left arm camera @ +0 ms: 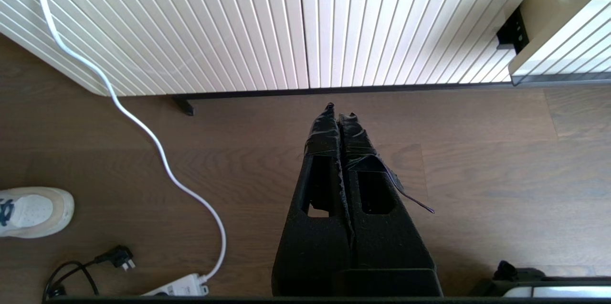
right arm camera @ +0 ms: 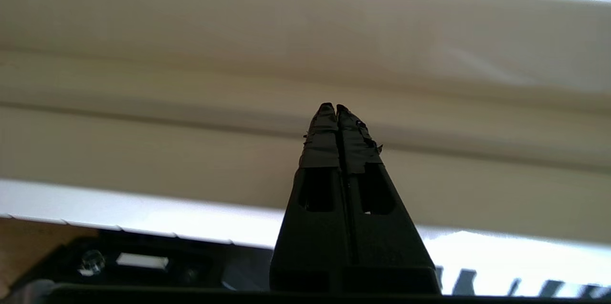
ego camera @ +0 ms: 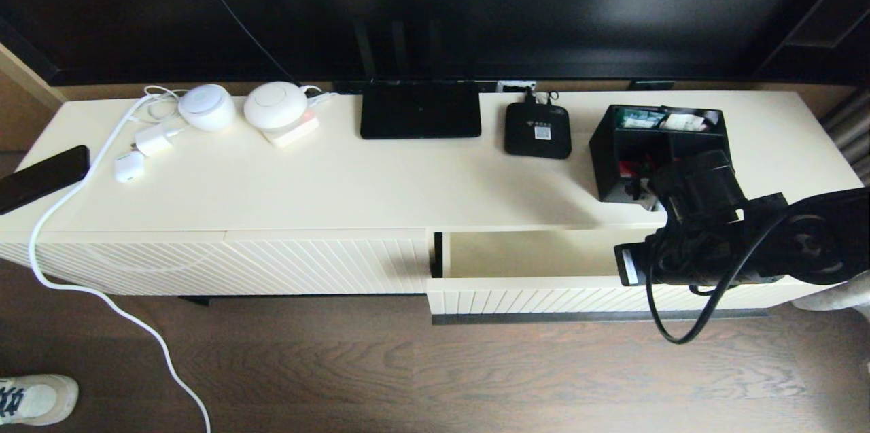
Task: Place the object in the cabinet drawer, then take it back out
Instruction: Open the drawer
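Now right claw (right arm camera: 337, 106) pressed together (holding nothing) inside open drawer (ego camera: 544, 290); left claw (left arm camera: 340, 110) likewise pressed together, but over the floor

- The cabinet drawer (ego camera: 544, 298) – smooth, matt cream inside, ribbed front.
- The floor (left arm camera: 501, 175) – brown wood with visible grain.
- The organizer box (ego camera: 629, 147) – matt black.
- The left gripper (left arm camera: 339, 110) and right gripper (right arm camera: 336, 107) – fingertips wrapped in wrinkled black tape.
- The white cable (left arm camera: 143, 127) – smooth, plastic-looking.
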Robot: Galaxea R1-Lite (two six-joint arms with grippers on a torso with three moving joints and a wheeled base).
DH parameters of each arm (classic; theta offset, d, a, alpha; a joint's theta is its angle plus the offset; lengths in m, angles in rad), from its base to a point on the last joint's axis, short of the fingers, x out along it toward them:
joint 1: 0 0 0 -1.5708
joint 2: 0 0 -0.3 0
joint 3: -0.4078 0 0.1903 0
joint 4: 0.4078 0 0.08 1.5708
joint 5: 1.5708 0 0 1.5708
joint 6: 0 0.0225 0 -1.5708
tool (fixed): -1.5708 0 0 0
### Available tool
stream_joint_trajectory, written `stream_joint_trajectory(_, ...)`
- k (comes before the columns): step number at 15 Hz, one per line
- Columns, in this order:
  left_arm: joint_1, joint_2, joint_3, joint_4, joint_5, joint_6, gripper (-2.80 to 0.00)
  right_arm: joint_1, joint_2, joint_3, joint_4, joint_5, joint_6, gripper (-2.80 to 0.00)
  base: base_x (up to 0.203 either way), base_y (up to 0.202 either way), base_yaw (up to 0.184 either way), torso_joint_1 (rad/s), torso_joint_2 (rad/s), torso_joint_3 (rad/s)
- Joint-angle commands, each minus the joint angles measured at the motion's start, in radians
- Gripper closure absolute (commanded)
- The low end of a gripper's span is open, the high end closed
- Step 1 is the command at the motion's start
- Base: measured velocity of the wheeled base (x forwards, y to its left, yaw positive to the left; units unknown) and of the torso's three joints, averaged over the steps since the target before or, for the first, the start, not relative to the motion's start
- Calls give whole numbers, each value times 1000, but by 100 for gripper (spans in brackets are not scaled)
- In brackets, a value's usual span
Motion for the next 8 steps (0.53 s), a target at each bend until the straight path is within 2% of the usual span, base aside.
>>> stream_joint_trajectory(1, -1, 1, 0, 0, 0, 1, 0, 9, -21, 7, 34, -18, 8, 0, 0, 0, 0, 0, 0, 0)
stream_joint_trajectory(3, 0, 2, 1, 1, 0, 1, 0, 17, -38, 30, 75, -20, 11, 0, 0, 0, 0, 0, 0, 0)
stream_joint_trajectory(8, 0, 2, 0, 1, 0, 1, 0, 30, -70, 150, 78, -20, 14, 0, 0, 0, 0, 0, 0, 0)
